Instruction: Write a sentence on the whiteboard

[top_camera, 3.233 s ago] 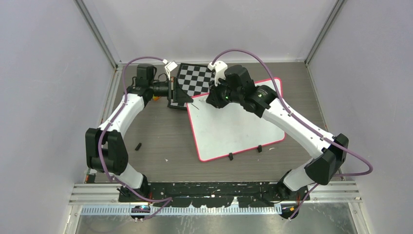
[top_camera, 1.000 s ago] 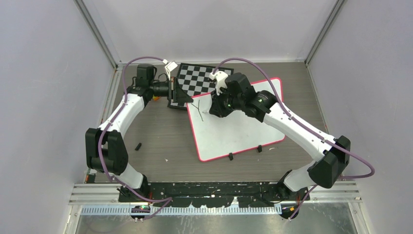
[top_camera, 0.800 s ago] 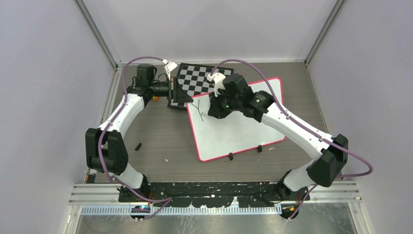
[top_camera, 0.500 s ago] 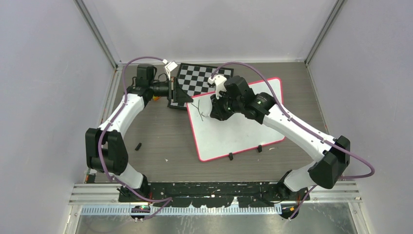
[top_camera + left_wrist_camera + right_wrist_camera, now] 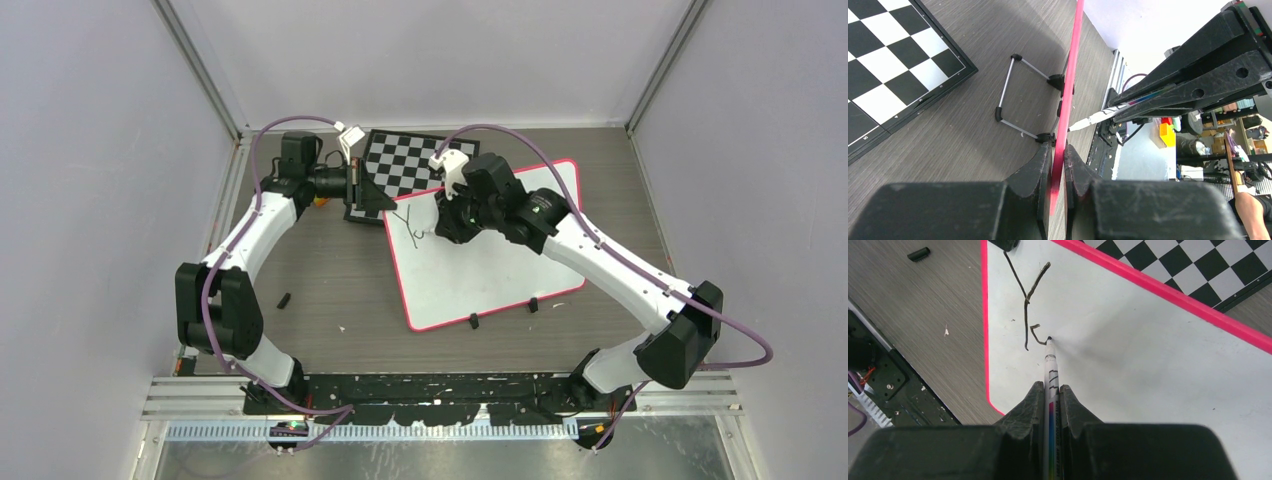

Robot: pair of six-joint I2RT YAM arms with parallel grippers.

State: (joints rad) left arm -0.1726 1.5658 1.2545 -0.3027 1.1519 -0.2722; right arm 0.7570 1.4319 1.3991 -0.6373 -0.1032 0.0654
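Smooth white whiteboard [image 5: 1148, 365]; matt grey wood-grain table [image 5: 923, 305]; thin metal wire stand [image 5: 1006, 85]

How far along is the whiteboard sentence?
Early. Done: the sentence has just a Y and a small hooked stroke near the whiteboard corner. In hand: right gripper holds the marker, tip on the board starting a second letter; left gripper pinches the board's pink edge. Left: all other letters; the remaining board is blank.

Board [image 5: 500, 275] near half: bare, open from above.
Far-left corner: crowded by left gripper [image 5: 1058, 148], right gripper [image 5: 1050, 386], marker [image 5: 1051, 367], checkerboard [image 5: 400, 165].
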